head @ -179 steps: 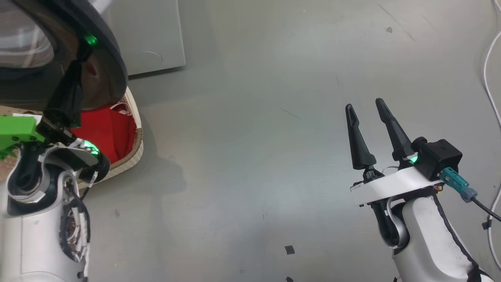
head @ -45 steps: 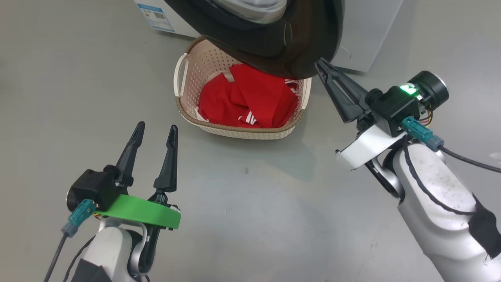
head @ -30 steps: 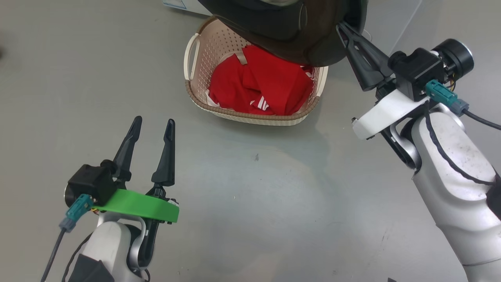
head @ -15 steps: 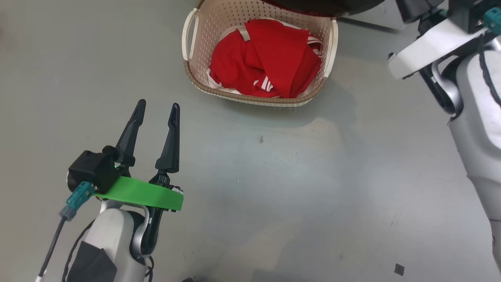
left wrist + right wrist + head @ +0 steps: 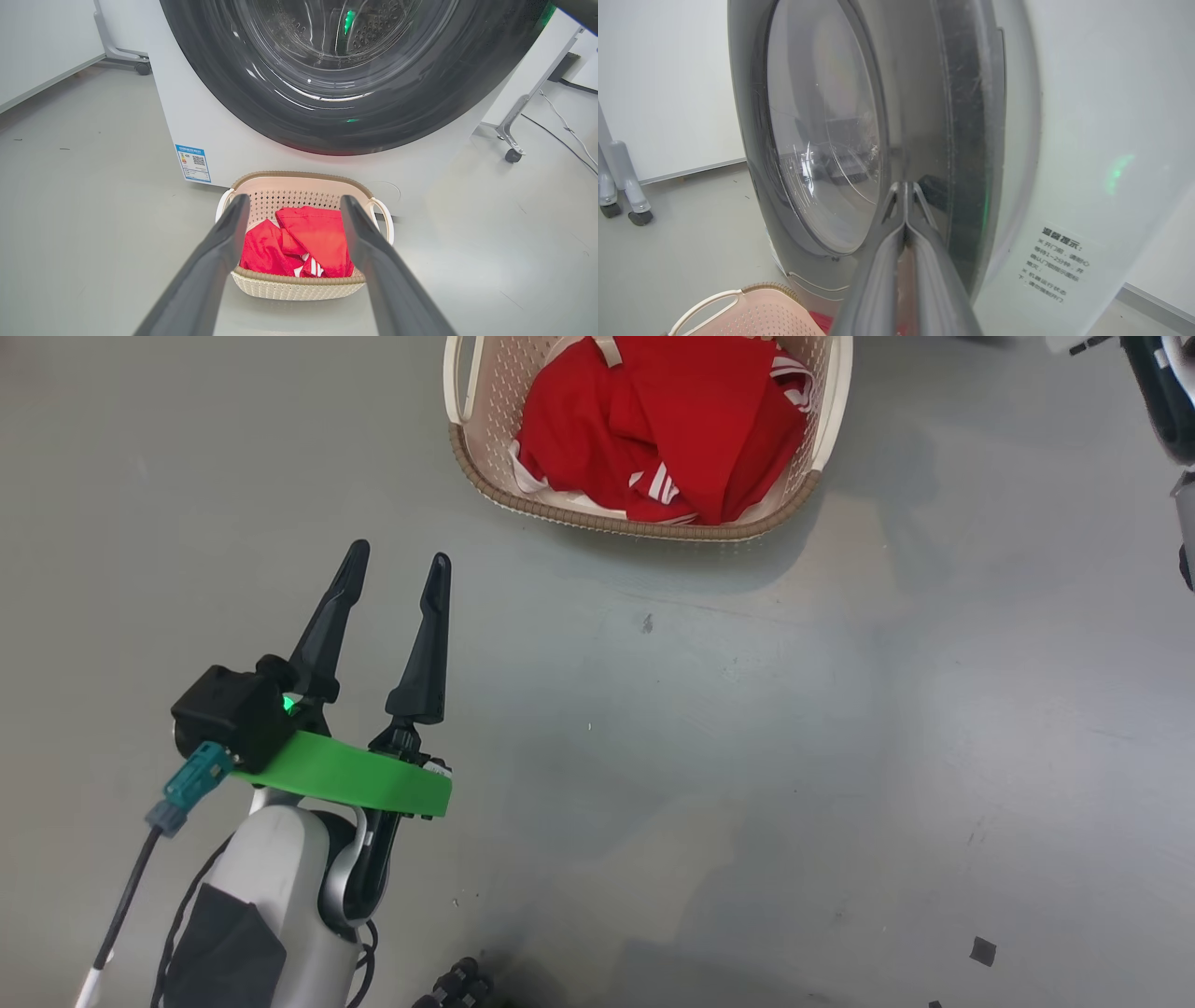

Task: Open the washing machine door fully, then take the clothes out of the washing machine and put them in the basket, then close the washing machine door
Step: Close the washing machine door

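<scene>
The cream basket [image 5: 644,530] stands on the grey floor with the red clothes [image 5: 653,420] heaped inside. My left gripper [image 5: 400,555] hovers open and empty, well short of the basket and to its left. In the left wrist view, the basket [image 5: 299,280] and clothes [image 5: 303,238] sit between my open left gripper [image 5: 294,200] fingers, below the washing machine [image 5: 224,140] and its black-rimmed door [image 5: 336,126]. My right gripper [image 5: 906,186] is shut, with its tips against the washing machine door [image 5: 822,140] near the dark rim. I cannot tell if the door is latched.
A blue sticker [image 5: 193,163] marks the machine's lower front. Castors of wheeled frames [image 5: 511,154] stand at either side of the machine, and a cable [image 5: 565,135] runs along the floor on the right. Part of my right arm [image 5: 1158,392] shows at the upper right.
The head camera has tilted down, so the door and right gripper have left its top edge. The right gripper has shut and is now against the door. The left gripper has opened.
</scene>
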Tool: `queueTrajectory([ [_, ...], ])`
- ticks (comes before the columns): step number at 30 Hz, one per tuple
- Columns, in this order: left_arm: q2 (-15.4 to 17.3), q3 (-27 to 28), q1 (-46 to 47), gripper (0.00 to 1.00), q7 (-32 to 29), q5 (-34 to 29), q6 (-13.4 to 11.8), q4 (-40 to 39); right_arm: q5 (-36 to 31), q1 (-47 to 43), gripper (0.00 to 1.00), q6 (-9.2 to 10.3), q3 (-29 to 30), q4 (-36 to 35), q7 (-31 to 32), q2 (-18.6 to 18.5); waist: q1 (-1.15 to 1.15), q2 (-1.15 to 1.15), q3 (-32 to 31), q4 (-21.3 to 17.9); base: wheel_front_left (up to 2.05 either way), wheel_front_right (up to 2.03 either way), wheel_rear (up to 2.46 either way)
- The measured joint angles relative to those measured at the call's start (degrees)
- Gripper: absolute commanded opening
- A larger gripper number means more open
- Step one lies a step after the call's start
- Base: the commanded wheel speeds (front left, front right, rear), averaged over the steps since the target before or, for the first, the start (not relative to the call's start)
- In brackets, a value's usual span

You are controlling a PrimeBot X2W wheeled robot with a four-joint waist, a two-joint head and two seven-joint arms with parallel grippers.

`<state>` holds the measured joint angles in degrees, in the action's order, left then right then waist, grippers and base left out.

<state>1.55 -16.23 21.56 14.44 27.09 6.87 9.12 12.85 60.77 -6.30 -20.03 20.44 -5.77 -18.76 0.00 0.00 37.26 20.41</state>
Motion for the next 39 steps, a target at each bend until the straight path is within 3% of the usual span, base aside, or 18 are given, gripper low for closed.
queueTrajectory([
  [17, -0.2, -0.8, 1.7, 1.00, 0.0, 2.8, 0.0, 0.7, -2.2, 6.9, 0.00, 5.42, 2.7, 6.3, -2.5, 1.1, 0.00, 0.00, 2.5, 1.5, 0.00, 0.00, 0.00],
  [30, -0.2, -0.4, 2.7, 1.00, 0.0, 3.1, 0.1, 1.9, -3.3, 7.1, 0.00, 5.27, 0.5, 11.4, -5.6, 1.5, 0.00, 0.00, 0.8, 0.9, 0.00, 0.00, 0.00],
  [39, -0.2, 1.5, 2.9, 1.00, 0.0, 1.8, 0.1, 3.9, -3.2, -2.1, 0.00, 4.60, -0.6, 15.2, -7.7, 2.0, 0.00, 0.00, -3.9, 0.1, 0.00, 0.00, 0.00],
])
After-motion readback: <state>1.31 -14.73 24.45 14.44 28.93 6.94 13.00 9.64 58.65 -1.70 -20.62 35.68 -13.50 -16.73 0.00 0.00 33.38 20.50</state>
